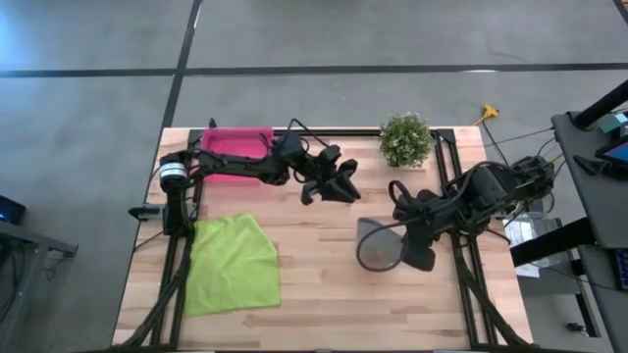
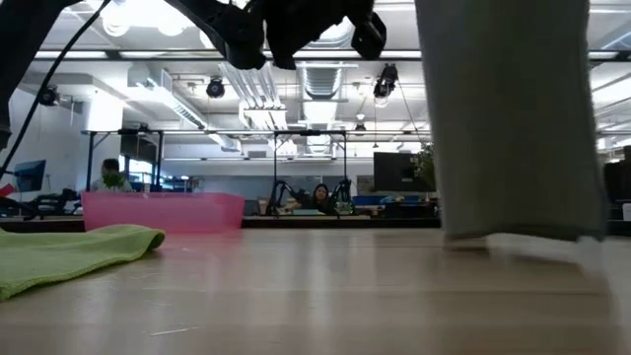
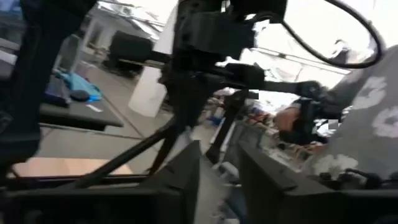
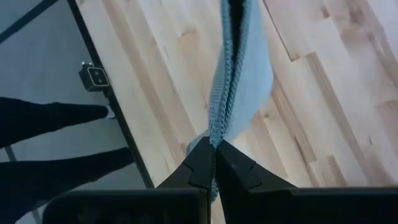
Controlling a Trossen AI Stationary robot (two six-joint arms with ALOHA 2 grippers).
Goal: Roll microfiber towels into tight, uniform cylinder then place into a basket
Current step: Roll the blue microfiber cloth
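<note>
The right gripper [image 4: 213, 163] pinches the grey towel [image 4: 239, 74], its two dark fingers [image 4: 239, 168] pressed together on the cloth's edge. The towel hangs straight down from the jaws in a narrow folded drape over the wooden table [image 4: 155, 74]. From above, the right gripper [image 1: 400, 227] sits right of the table's centre, with the grey towel [image 1: 378, 245] showing as a pale smooth shape just left of it. At table height the grey towel [image 2: 513, 118] fills the right of the view as a broad hanging sheet, its lower edge just at the tabletop.

The left gripper [image 1: 332, 186] hovers mid-table, well apart from the grey towel and holding nothing. Its fingers [image 3: 186, 177] stand slightly parted with a narrow gap between them, touching no cloth. In the low view the left gripper [image 2: 306, 30] hangs high above the table [image 2: 325, 296].

The green towel [image 1: 234, 263] lies flat and unrolled on the table, well behind and to the side of the left jaws, nearer the arm's base. The basket [image 1: 235, 147] rests at the table's far edge beneath the left arm, also behind the jaws. The low view shows the basket [image 2: 163, 210] standing just beyond the green towel [image 2: 69, 251]. A potted plant [image 1: 405, 138] stands at the far edge, between the two grippers.
</note>
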